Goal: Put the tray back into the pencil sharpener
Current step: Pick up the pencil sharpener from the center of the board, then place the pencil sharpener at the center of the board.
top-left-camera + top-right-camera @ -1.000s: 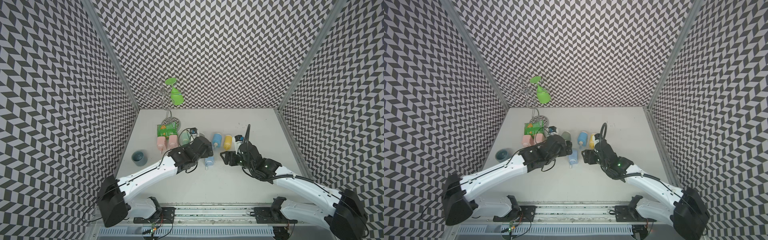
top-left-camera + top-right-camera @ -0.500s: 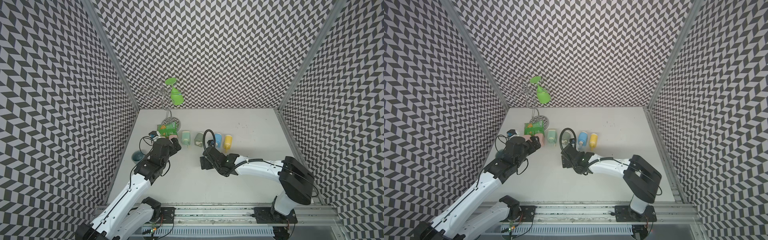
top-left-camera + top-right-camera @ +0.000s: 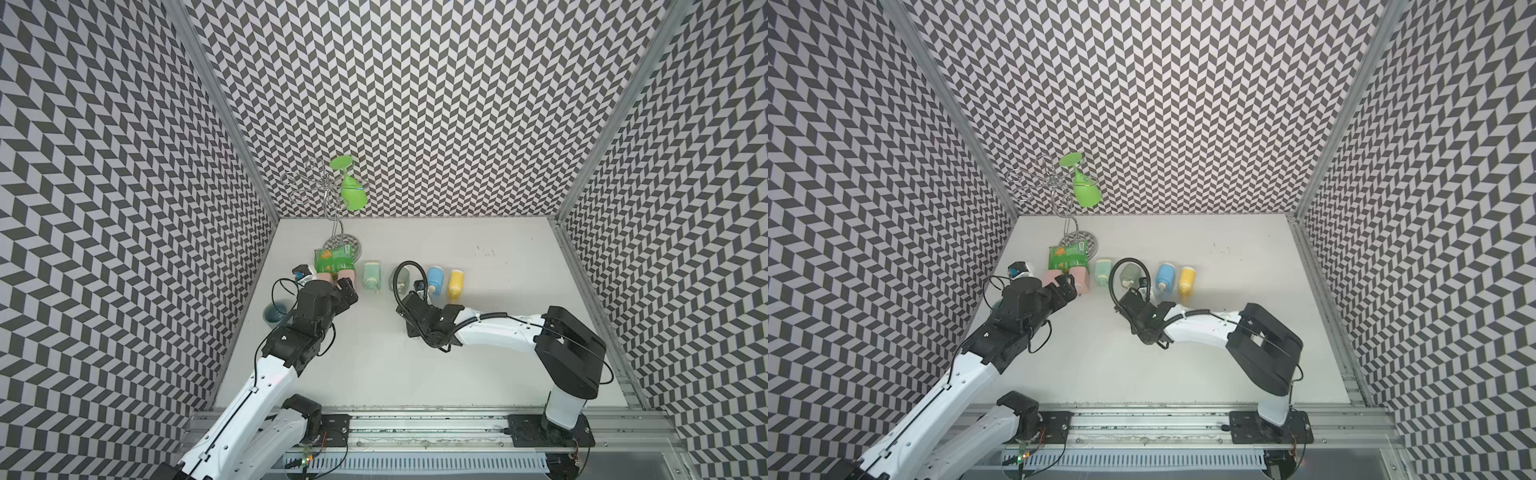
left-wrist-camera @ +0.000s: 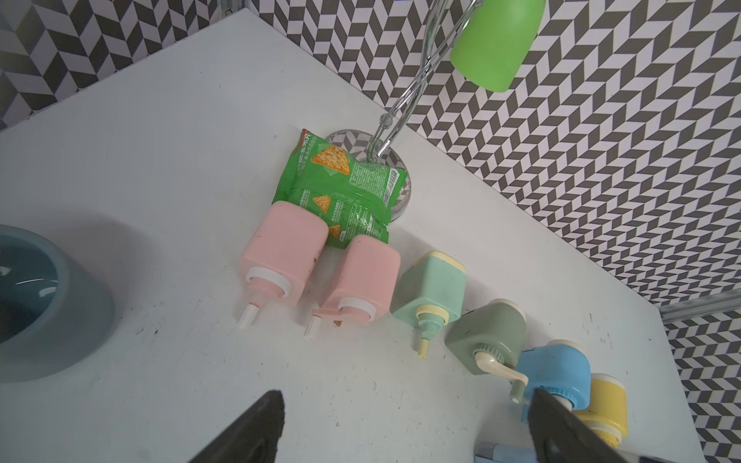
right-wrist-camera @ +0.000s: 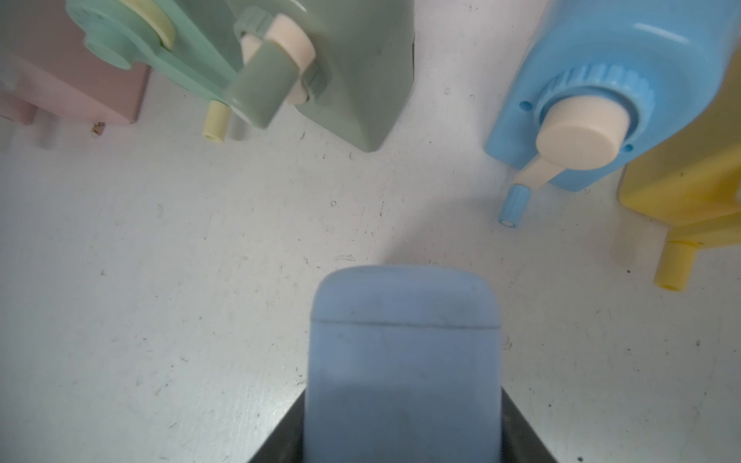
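Clamping the light blue pencil sharpener in the right gripper point(image 5: 401, 441), just near-left of the blue pencil sharpener point(image 5: 601, 80), apart from it. Hovering wide-jawed with the left gripper point(image 4: 405, 433) by the pink sharpeners point(image 4: 284, 256). Showing chip pictures on the green snack bag point(image 4: 341, 180), print too small to read.

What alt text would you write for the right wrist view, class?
A light blue pencil sharpener sits between the right pincer's jaws, seen against a white table. Beyond it are a sage sharpener, a blue sharpener and a yellow sharpener, cranks toward the camera.
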`<state>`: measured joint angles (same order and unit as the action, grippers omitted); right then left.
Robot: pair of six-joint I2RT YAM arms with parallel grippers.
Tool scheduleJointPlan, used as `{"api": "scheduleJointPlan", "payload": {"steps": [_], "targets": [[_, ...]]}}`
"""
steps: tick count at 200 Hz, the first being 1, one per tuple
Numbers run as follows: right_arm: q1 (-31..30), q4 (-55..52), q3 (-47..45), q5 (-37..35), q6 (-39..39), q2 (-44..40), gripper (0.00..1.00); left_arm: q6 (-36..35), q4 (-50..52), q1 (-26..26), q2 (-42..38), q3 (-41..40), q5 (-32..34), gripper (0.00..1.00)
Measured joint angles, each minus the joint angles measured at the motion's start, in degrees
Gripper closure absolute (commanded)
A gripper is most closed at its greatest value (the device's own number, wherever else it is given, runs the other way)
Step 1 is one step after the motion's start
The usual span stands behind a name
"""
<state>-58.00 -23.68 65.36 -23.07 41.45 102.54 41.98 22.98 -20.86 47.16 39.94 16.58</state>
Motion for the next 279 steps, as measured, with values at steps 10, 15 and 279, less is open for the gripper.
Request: {"api": "scheduleJointPlan", "payload": {"steps": [10,15,279], "targets": [[0.0,-1.2,-1.1,-0.4,0.0,-2.1,0.67,-0.3,-0.1,0.3,0.0,0.0,0.0,0.04],[0.0,-1.9,-1.8,-0.6,0.1,-3.5,0.67,-0.4,-0.2,0.5,0.0,0.0,0.0,0.04],[34.0,7.3,-8.0,7.4,-15.6,-5.4,0.37,-9.4,-10.6,4.4,-4.4,-7.5,4.0,0.07]]}}
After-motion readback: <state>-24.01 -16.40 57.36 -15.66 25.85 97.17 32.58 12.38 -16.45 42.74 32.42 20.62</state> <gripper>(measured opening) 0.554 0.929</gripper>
